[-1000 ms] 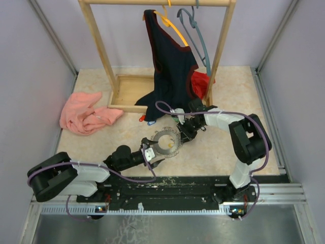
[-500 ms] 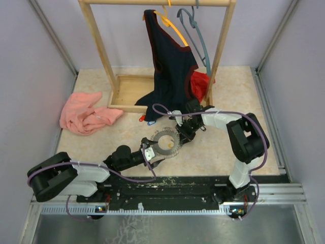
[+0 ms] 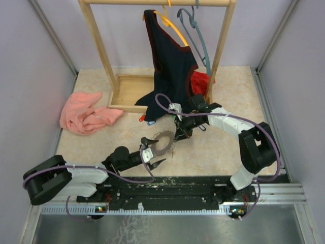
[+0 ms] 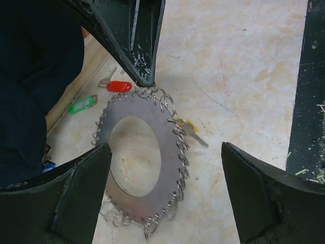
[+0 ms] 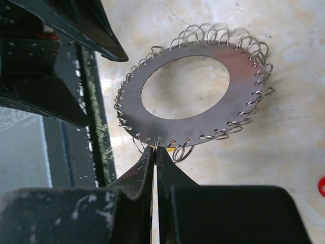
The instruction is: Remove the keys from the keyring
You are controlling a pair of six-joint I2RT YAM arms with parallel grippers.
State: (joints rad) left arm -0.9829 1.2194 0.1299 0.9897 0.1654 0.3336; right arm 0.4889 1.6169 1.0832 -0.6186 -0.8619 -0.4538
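Above the middle of the pale, stone-look bench hangs the flat grey metal keyring with little wire loops all round its edge. The right end effector is pinched tight on one edge of it, right at the loops. The left end effector is spread wide and holds nothing; the keyring sits between its two fingers, not touching them.

A small key with a red tag and a key with a green tag lie on the bench below the keyring, off to one side, and look loose. A key with a yellow tag pokes out from under its edge; I cannot tell if it is hooked on.

The job now, I think, is to get that yellow key off. The right end effector should hold the keyring firm and steady. Then the left one can come in low, close on the yellow tag only, and pull it slowly along its loop until it slides free. If it grabs a loop too, the keyring may twist out of the pinch.

A second ago the keyring lay flat and the right end effector was beside it, not fully shut. Now it has closed, and the keyring looks tipped up and pulled a bit toward the left arm. The right arm's elbow has swung out to the side.
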